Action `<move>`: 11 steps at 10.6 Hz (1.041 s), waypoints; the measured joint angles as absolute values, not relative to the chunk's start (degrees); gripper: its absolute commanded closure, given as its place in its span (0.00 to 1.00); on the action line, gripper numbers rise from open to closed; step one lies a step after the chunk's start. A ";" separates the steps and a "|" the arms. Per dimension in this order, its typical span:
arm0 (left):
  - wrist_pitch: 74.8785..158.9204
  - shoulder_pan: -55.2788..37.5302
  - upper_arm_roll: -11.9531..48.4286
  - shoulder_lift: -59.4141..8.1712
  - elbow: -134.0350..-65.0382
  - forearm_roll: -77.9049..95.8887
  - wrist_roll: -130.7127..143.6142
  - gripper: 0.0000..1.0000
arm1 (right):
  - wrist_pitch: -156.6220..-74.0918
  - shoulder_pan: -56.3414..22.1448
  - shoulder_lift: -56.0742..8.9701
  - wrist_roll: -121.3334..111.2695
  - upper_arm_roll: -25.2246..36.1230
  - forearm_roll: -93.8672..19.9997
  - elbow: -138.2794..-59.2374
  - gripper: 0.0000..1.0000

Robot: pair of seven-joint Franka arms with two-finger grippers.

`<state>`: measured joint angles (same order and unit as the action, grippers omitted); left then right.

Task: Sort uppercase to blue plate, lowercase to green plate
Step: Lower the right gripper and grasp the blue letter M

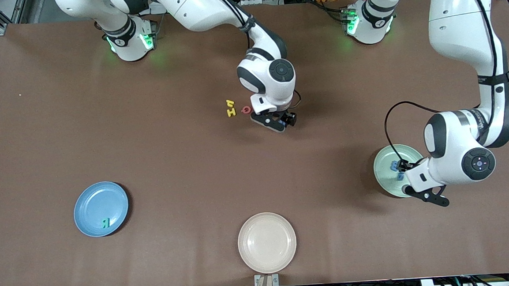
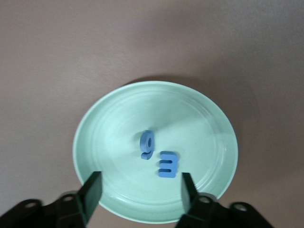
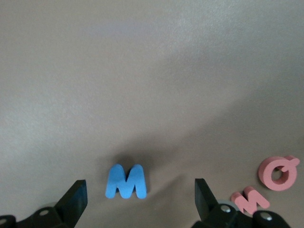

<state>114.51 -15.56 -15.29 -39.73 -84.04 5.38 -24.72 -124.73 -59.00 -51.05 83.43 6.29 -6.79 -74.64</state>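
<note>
My right gripper (image 1: 282, 122) is open and low over the table's middle, and the dark blue M (image 3: 126, 181) lies flat between its fingers. The red Q (image 3: 280, 172) and the pinkish-red w (image 3: 251, 199) lie just beside it. The Q (image 1: 246, 110), the yellow H (image 1: 231, 113) and the thin yellow letter (image 1: 230, 103) sit toward the right arm's end from that gripper. My left gripper (image 2: 140, 184) is open and empty over the green plate (image 2: 104, 137). That plate holds the light blue m (image 2: 167, 164) and the rounded light blue letter (image 2: 147, 144). The blue plate (image 1: 91, 205) holds the teal R (image 1: 104, 223).
A cream-white plate (image 1: 267, 242) stands near the table's front edge, in the middle. The green plate (image 1: 384, 168) is at the left arm's end of the table and the blue plate at the right arm's end.
</note>
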 measured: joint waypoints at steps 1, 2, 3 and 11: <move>114.59 -15.55 -15.68 -39.16 -82.99 5.33 -25.69 0.00 | -124.87 -58.82 -51.28 84.38 6.45 -7.06 -74.21 0.00; 114.58 -15.57 -15.82 -38.27 -82.06 5.32 -27.19 0.00 | -125.31 -58.77 -51.96 85.29 6.46 -7.25 -73.38 0.00; 114.56 -15.75 -15.81 -37.16 -81.41 5.32 -28.21 0.00 | -125.84 -58.84 -53.05 86.09 6.44 -7.44 -72.18 0.00; 107.86 -19.19 -15.81 -26.21 -80.97 5.32 -24.20 0.00 | -126.49 -59.20 -55.46 86.72 6.32 -7.57 -70.21 0.00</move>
<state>107.86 -19.19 -15.81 -26.21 -80.97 5.32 -24.20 -126.49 -59.20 -55.46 86.72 6.32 -7.57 -70.21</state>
